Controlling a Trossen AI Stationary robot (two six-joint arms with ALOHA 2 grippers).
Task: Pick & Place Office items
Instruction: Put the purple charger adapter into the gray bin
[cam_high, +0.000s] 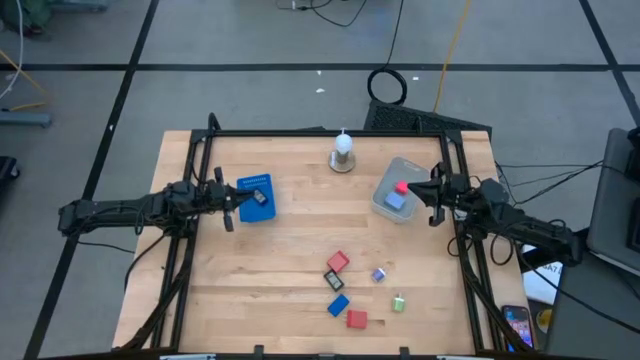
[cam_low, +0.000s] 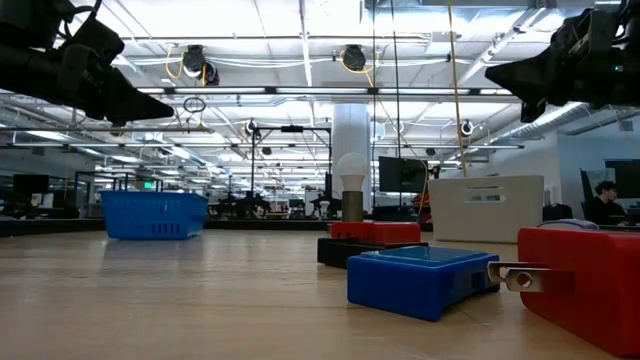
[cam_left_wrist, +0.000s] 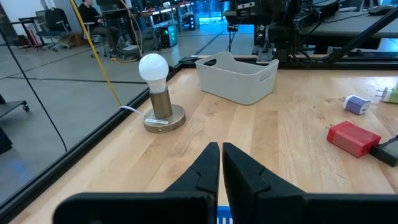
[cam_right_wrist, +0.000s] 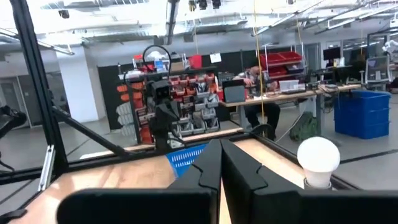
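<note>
Several office items lie loose on the near right part of the table: two red pieces (cam_high: 338, 262) (cam_high: 356, 319), a black one (cam_high: 334, 279), a blue one (cam_high: 338, 305), a pale blue one (cam_high: 378, 274) and a green one (cam_high: 398, 303). A red and a blue piece (cam_high: 398, 194) lie in the grey tub (cam_high: 383, 187). My left gripper (cam_high: 238, 199) hangs shut at the blue box (cam_high: 255, 186), above the table. My right gripper (cam_high: 420, 189) hangs shut with its fingertips over the tub's right side, raised clear of it. Both hold nothing.
A light bulb on a round stand (cam_high: 342, 152) is at the far middle of the table. A black frame (cam_high: 320, 131) runs along the far and side edges. Bare wood lies between the blue box and the tub.
</note>
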